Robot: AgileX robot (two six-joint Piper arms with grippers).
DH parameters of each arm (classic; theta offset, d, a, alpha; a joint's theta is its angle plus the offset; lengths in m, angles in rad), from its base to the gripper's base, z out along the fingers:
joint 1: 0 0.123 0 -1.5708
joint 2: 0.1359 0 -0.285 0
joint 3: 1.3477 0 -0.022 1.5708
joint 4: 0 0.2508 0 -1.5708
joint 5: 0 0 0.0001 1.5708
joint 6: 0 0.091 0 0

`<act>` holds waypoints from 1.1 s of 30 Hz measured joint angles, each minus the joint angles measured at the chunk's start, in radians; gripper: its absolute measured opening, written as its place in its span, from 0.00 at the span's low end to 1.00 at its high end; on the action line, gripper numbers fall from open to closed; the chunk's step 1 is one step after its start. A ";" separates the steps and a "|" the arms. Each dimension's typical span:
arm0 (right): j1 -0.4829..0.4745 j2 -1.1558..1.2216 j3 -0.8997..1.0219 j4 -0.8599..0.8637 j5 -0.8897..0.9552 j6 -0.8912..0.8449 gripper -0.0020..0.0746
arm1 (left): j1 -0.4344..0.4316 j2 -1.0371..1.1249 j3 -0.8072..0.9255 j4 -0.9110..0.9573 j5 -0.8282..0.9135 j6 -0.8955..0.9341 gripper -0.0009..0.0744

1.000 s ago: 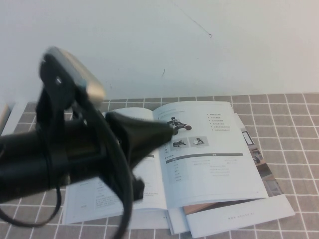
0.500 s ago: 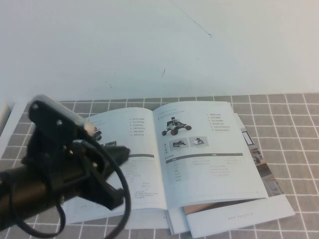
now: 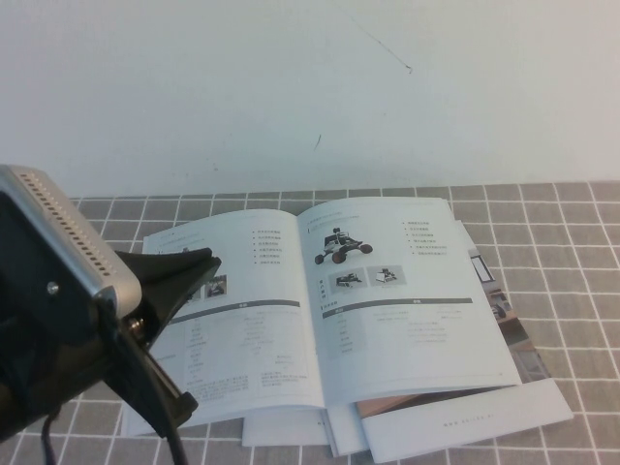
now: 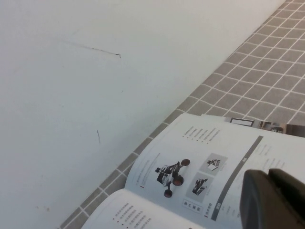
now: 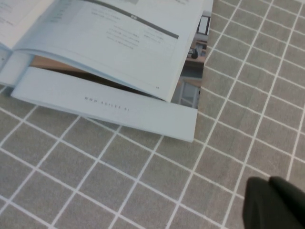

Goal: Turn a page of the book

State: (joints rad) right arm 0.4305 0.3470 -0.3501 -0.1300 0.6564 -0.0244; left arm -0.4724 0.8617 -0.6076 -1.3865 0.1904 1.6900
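- Pulled back toward the camera, the left arm now fills the near-left corner, still covering part of the spread's left page
- the book [image 3: 387, 320] lies open on the grey tiled cloth [image 3: 572, 252], just ahead of the left gripper [image 3: 184, 276]
- the page [image 3: 402, 291] lies flat, beyond that gripper's tip
- left gripper's fingers: closed
- right gripper [image 5: 274, 202] hovers over cloth just beside the book's corner; fingers look together
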 joint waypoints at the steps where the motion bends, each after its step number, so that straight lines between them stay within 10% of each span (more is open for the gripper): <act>1: 0.000 0.000 0.000 0.003 0.005 0.002 0.03 | 0.000 -0.002 0.000 0.000 -0.005 0.017 0.01; 33: 0.000 0.000 0.000 0.006 0.007 0.003 0.03 | 0.040 -0.226 0.154 -0.042 -0.272 0.044 0.01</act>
State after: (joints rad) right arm 0.4305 0.3470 -0.3501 -0.1238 0.6635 -0.0211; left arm -0.4326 0.6355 -0.4534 -1.4284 -0.0816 1.7345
